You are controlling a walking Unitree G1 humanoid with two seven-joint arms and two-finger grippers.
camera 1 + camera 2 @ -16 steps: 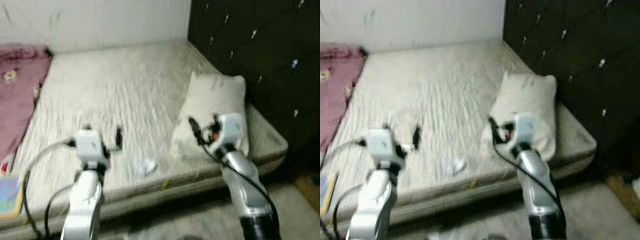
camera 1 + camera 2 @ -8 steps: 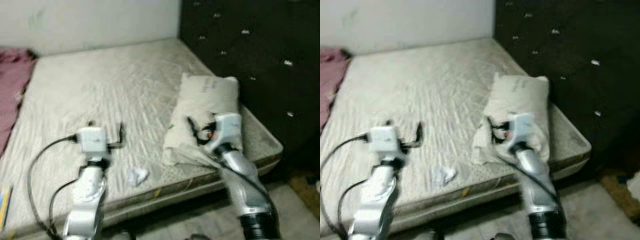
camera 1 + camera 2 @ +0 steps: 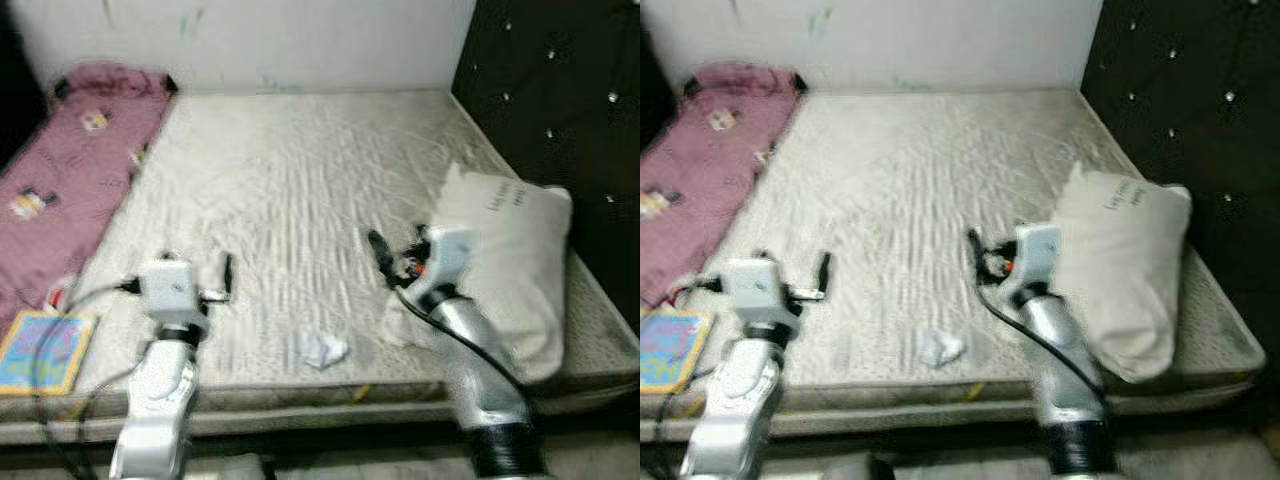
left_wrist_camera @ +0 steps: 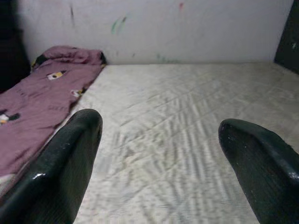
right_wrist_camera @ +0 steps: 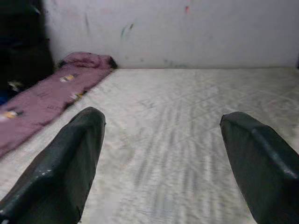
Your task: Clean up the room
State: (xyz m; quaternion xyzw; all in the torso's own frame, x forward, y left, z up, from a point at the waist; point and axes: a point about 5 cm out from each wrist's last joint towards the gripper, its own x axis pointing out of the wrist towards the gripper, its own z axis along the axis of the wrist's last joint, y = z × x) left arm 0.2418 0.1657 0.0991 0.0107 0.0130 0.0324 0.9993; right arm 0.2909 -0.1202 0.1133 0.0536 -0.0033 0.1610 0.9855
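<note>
A bare, wrinkled white mattress (image 3: 300,190) lies in front of me. A crumpled white scrap of paper (image 3: 322,350) rests near its front edge, between my two arms. A white pillow (image 3: 510,260) lies at the right side, by the dark headboard. My left gripper (image 4: 161,126) hovers open over the front left of the mattress, nothing between its fingers (image 4: 70,158). My right gripper (image 5: 161,121) hovers open just left of the pillow, also holding nothing. Both grippers point toward the far wall.
A pink blanket (image 3: 75,160) with small prints runs along the mattress's left side. A colourful book (image 3: 45,350) lies at the front left corner. A dark tufted headboard (image 3: 560,90) stands at the right, and a white wall (image 3: 300,40) at the back.
The view has swung to the left, so the pink blanket and the book are back in sight and the pillow sits farther right. Both arms keep about the same pose.
</note>
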